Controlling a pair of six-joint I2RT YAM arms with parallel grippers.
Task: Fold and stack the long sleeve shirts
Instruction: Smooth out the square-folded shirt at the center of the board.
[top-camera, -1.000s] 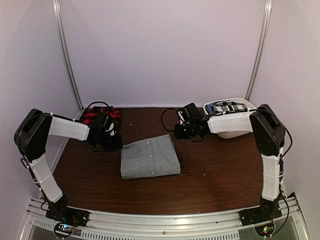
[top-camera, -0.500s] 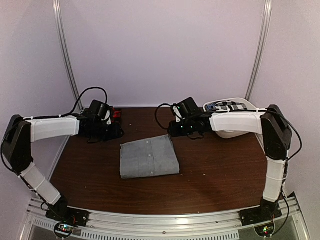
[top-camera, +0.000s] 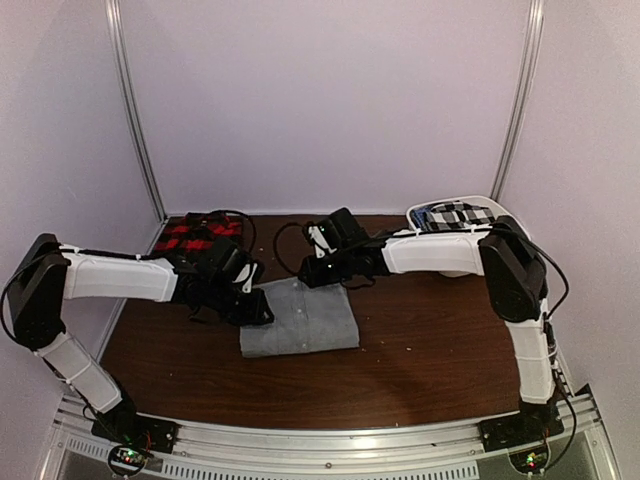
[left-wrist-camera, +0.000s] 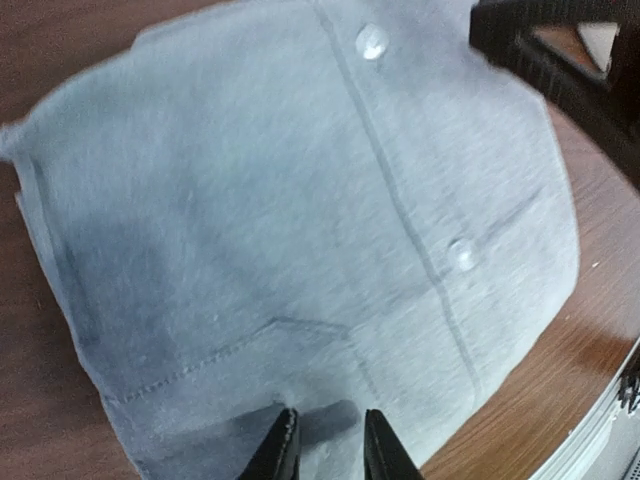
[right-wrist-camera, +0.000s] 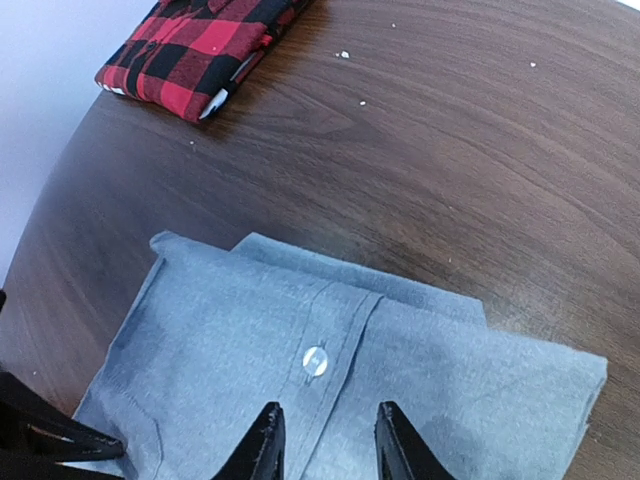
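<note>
Left gripper (left-wrist-camera: 328, 452) is low over the left edge of the light grey shirt (left-wrist-camera: 300, 220), jaws slightly apart, no cloth between them. Right gripper (right-wrist-camera: 325, 440) is spread above its far edge. This shirt lies folded flat, buttons up, in the middle of the table (right-wrist-camera: 450, 150); the red-and-black plaid shirt (right-wrist-camera: 200, 50) lies folded at the far left corner.

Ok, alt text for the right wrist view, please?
Folded grey shirt fills the foreground on the brown table, the right end effector open over it near a button. A folded red-and-black plaid shirt lies far back left.
</note>
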